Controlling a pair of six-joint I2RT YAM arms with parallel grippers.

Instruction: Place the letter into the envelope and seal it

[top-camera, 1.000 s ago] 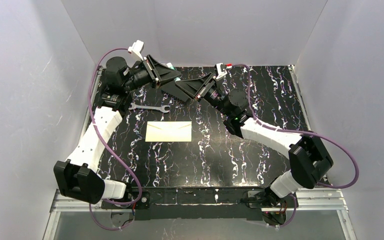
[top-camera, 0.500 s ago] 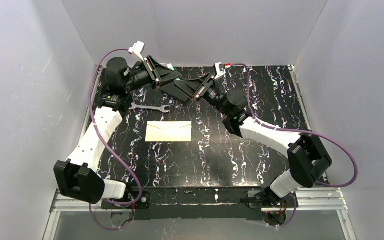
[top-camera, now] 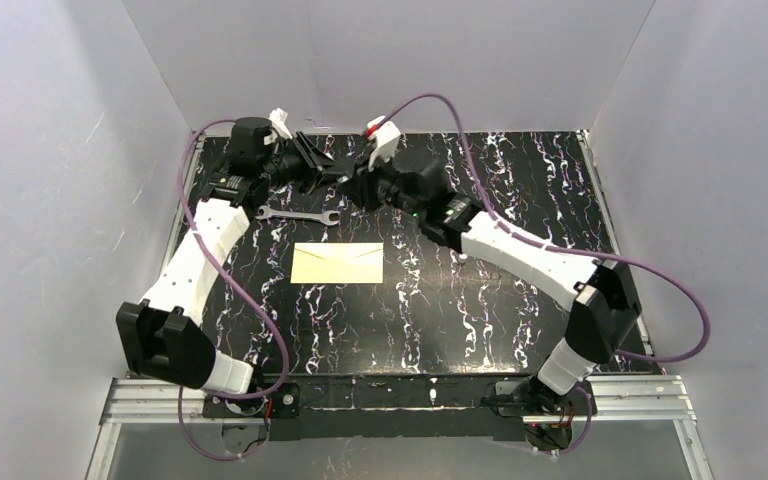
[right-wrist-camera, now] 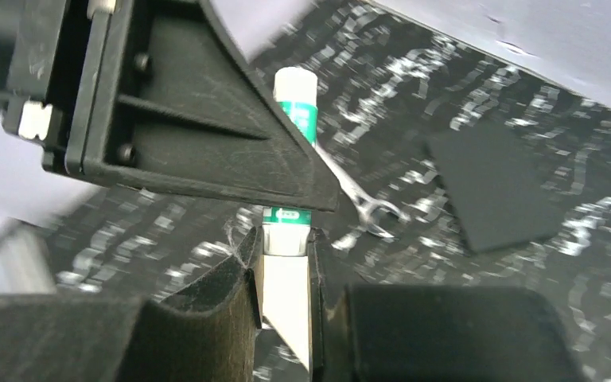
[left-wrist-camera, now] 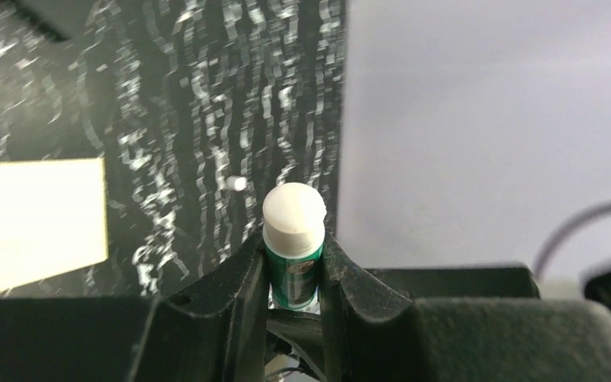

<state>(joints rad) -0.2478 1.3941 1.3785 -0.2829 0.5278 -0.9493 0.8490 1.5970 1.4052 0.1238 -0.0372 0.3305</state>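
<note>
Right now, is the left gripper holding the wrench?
No, the left gripper is shut on a glue stick, while the wrench lies on the table.

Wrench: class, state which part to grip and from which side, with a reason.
Grip the wrench by its straight shank, midway between its heads, from above, jaws either side of its width. It lies flat on the table, so only its narrow side edges can be pinched, and the middle should balance.

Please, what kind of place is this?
Probably a robot test cell in a lab: white walls box in a black marbled table, two arms stand on a metal rail, left gripper and right gripper grip one glue stick.
</note>
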